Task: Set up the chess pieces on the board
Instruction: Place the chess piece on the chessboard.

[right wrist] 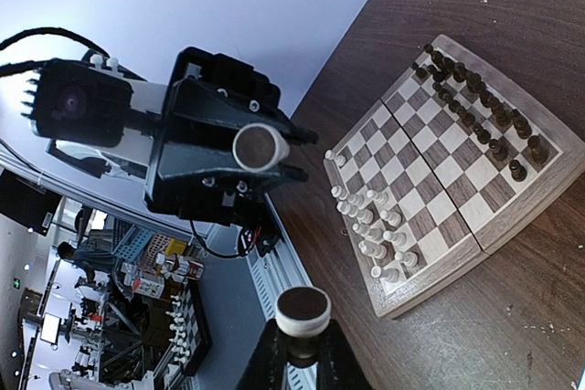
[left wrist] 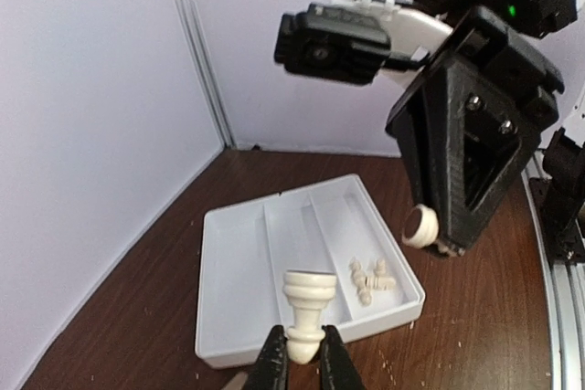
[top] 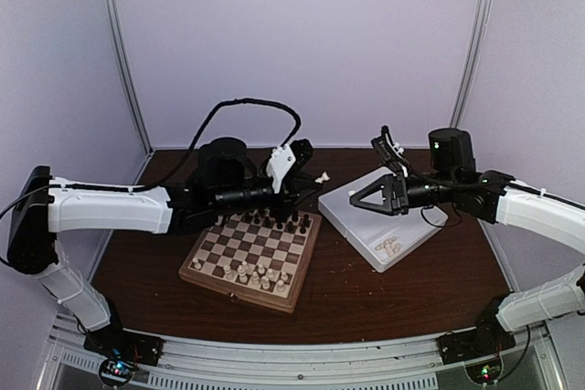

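1. The left fingers (left wrist: 271, 364) are clamped on the narrow top of a cream piece (left wrist: 306, 310). Its broad base points away from the tips, which I judge is so it can go down flat on a square.
2. The right fingers (right wrist: 267, 367) are pinched on a second cream piece (right wrist: 302, 312) the same way, dark-padded base outward.
3. Both loads hang in the air facing each other. The white tray (top: 366, 226) lies under the right fingers, with loose cream pieces (left wrist: 373, 279) in one outer compartment. That looks like the supply.
4. The chessboard (top: 239, 242) sits on the counter (top: 384, 299), below and behind the left fingers. Placed cream pieces (top: 251, 271) stand along its near rows and dark pieces (top: 283, 222) along the far ones.
5. As for writing, there is nothing readable on the tray, board or pieces.
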